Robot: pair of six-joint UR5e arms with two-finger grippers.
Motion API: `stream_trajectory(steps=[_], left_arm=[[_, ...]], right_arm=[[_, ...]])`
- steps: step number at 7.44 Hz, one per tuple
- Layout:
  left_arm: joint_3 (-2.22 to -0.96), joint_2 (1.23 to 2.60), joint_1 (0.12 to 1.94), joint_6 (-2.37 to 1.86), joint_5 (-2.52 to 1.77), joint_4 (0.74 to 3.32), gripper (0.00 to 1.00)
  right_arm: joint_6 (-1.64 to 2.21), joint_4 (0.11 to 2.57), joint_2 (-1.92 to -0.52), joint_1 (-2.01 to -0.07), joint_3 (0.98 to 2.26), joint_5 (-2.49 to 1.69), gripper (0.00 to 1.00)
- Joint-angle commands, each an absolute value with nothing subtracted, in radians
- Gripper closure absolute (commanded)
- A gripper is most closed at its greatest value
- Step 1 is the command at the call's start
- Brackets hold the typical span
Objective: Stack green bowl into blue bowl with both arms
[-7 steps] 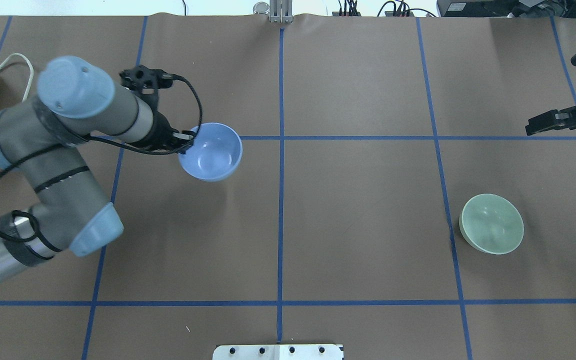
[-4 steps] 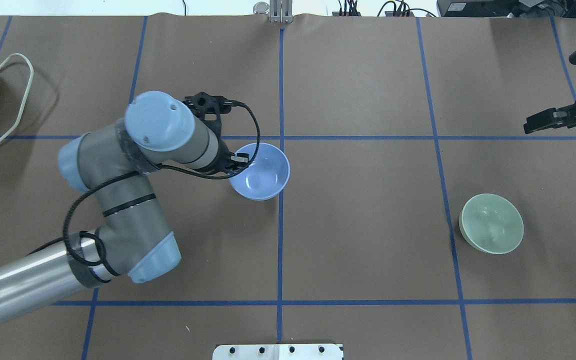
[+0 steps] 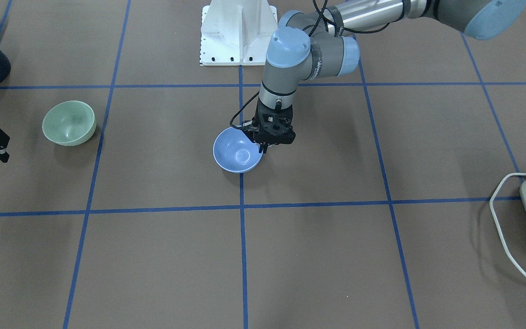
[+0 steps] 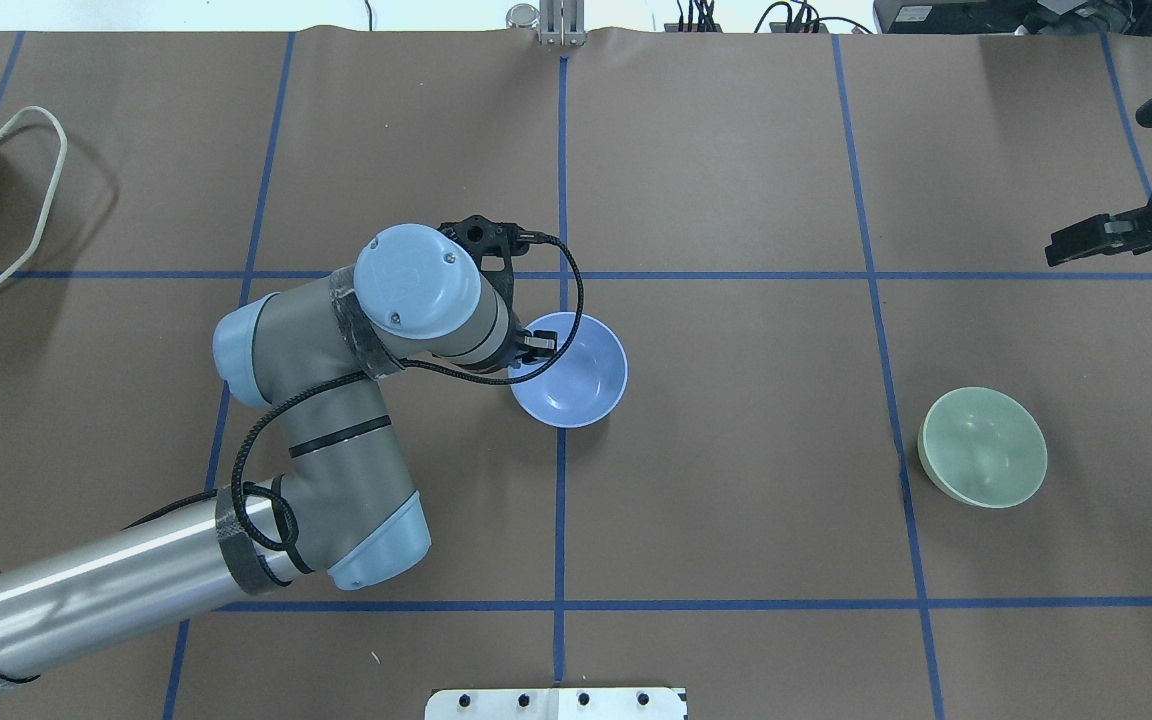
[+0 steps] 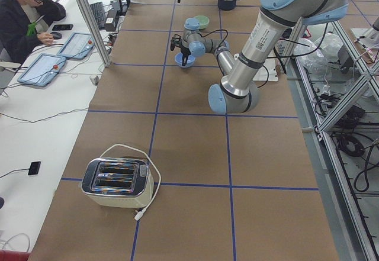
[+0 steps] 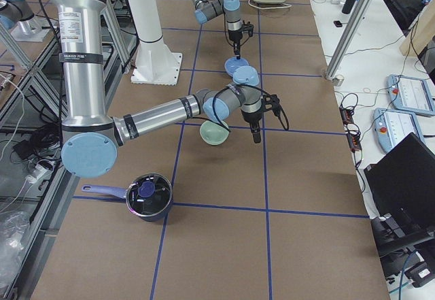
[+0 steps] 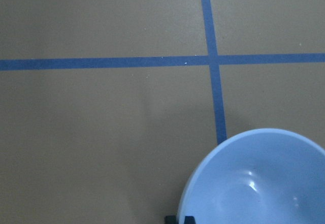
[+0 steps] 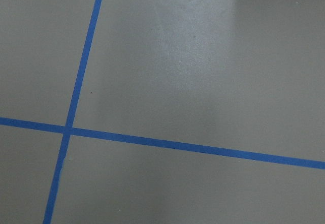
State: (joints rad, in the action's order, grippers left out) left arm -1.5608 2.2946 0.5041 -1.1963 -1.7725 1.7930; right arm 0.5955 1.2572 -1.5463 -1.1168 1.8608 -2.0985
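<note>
**Left gripper [image 4: 534, 348] clamps the blue bowl [image 4: 576, 375] by its rim, at the middle of the table [image 4: 736, 500].**
It's a one-sided pinch, so the bowl could tip or slip free. Green bowl [image 4: 983, 447] sits well apart on the right, untouched. The right gripper [image 4: 1086, 240] hovers beyond it; can't tell whether it's open or closed.

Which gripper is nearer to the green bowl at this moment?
Right. The right gripper hangs beyond the green bowl, apart from it. The left gripper grips the rim of the blue bowl near the centre of the table, much farther off.
</note>
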Motion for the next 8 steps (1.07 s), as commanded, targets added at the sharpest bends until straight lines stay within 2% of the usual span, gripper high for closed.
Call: stream_trajectory(steps=[1, 2, 3, 4, 6, 8], left_arm=[[-1.56, 2.29, 0.482, -1.192, -1.725, 1.793, 0.49], [-1.578, 2.29, 0.483, -1.189, -1.73, 1.79, 0.22], [-1.618, 2.289, 0.494, -1.184, -1.73, 1.784, 0.02], [-1.682, 2.264, 0.521, -1.145, -1.75, 1.737, 0.02], [-1.898, 2.147, 0.65, -0.957, -1.891, 1.544, 0.01], [-1.988, 2.033, 0.852, -0.678, -2.035, 1.439, 0.01]], right_arm=[[0.595, 1.258, -1.546, -1.117, 1.862, -2.1, 0.0], [0.595, 1.256, -1.548, -1.117, 1.862, -2.1, 0.0], [0.595, 1.258, -1.546, -1.117, 1.864, -2.103, 0.0], [0.597, 1.256, -1.548, -1.118, 1.867, -2.109, 0.0], [0.603, 1.256, -1.565, -1.118, 1.887, -2.163, 0.0], [0.63, 1.258, -1.645, -1.06, 1.977, -2.186, 0.0]])
